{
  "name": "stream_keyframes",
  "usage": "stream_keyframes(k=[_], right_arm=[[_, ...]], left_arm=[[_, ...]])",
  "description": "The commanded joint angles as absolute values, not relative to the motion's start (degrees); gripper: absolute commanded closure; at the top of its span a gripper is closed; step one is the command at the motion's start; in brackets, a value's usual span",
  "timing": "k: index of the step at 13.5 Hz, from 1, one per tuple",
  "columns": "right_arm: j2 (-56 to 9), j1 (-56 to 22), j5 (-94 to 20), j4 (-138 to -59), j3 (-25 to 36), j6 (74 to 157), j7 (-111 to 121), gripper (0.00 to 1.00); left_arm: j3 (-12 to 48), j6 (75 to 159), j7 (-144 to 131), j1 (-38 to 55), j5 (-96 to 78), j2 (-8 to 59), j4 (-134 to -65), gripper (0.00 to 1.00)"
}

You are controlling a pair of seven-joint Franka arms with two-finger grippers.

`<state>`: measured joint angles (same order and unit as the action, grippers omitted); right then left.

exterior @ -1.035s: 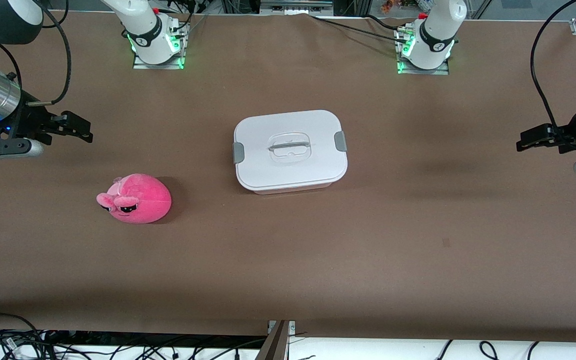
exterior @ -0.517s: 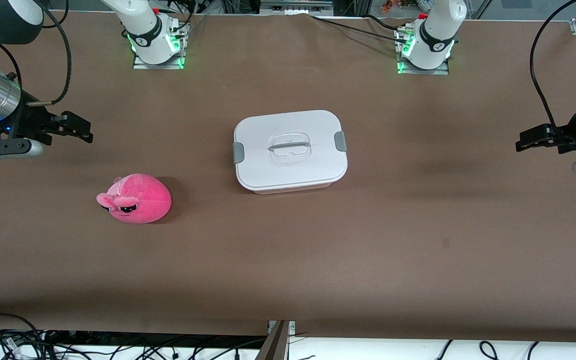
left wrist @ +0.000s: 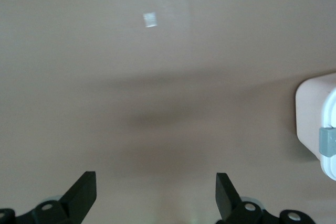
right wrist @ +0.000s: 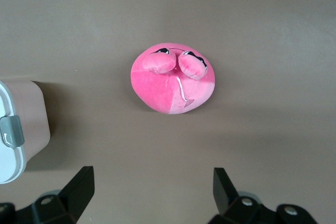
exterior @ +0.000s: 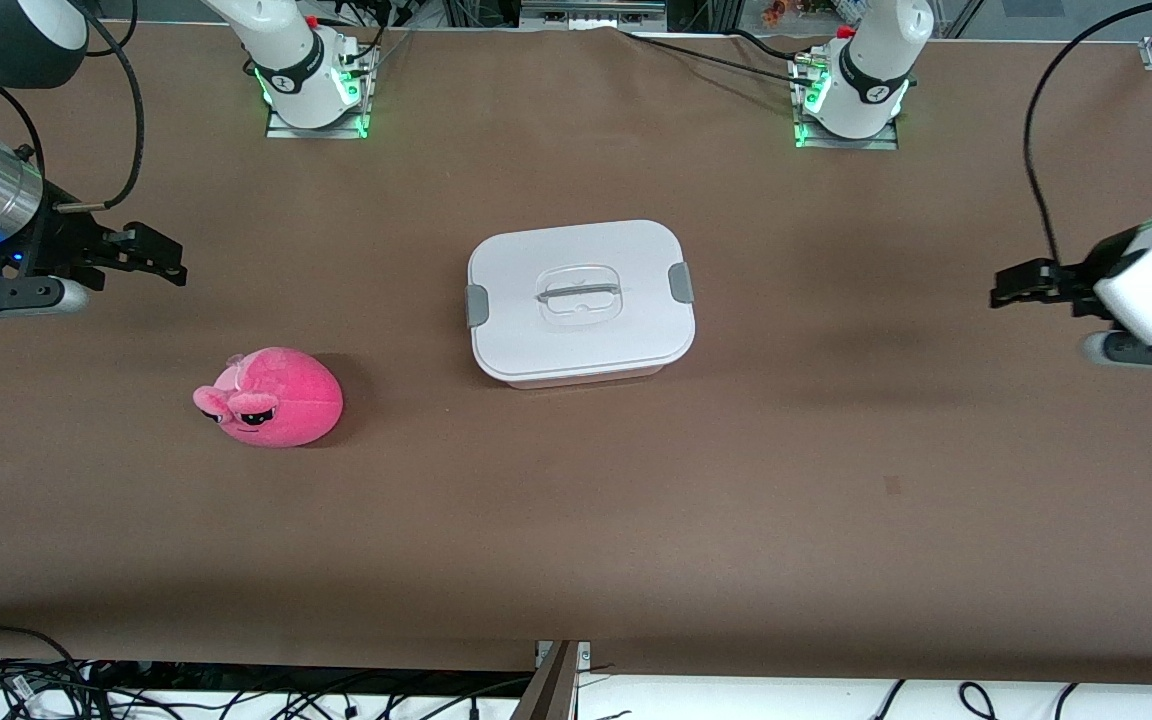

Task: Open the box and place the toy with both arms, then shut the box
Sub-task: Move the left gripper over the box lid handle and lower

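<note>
Showing, in the front view: brown table (exterior: 576, 520); white-lidded box (exterior: 579, 300) at its middle, lid on, grey clips (exterior: 679, 282) at both ends; pink toy (exterior: 271, 397) nearer the camera than the box, toward the right arm's end. Right gripper (exterior: 158, 258) hangs over bare table at that end, fingers spread, holding nothing. Left gripper (exterior: 1021, 285) hangs over bare table at the left arm's end, fingers spread, empty.

Left wrist view: spread fingers (left wrist: 84, 195), bare table, one clipped end of the box at the edge.

Right wrist view: spread fingers (right wrist: 79, 187), toy apart from them, box end beside.

Step judged: approach; nothing opened. Next calls for the left gripper to reach the handle and free the lid.
</note>
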<state>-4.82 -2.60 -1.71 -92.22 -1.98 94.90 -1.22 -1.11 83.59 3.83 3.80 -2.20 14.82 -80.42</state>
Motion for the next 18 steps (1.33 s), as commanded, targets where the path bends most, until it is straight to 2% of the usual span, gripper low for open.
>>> stream_keyframes(k=[1, 9, 13, 15, 18], right_arm=[[-4.39, -1.76, -1.58, -92.37, -2.81, 94.57, -0.97, 0.0], [-4.39, -1.76, -1.67, -92.37, -2.72, 94.57, -0.97, 0.0], [-4.48, -1.76, -1.76, -92.37, -2.72, 94.57, -1.05, 0.0], [-4.48, -1.76, -1.76, -92.37, -2.72, 94.57, -1.05, 0.0], [-4.48, -1.76, -1.85, -92.37, -2.72, 94.48, -1.05, 0.0]], left_arm=[[-1.32, 82.62, 4.48, 10.61, -1.32, 15.99, -79.19, 0.0], [-1.32, 85.41, 6.05, 26.79, -8.26, 21.44, -78.49, 0.0], [-1.32, 94.64, 16.42, 35.22, -6.5, 23.81, -79.45, 0.0], [-1.23, 102.09, 17.75, 40.05, -6.33, 25.39, -79.71, 0.0], [-1.23, 112.29, 17.84, 43.76, -6.24, 26.8, -84.27, 0.0]])
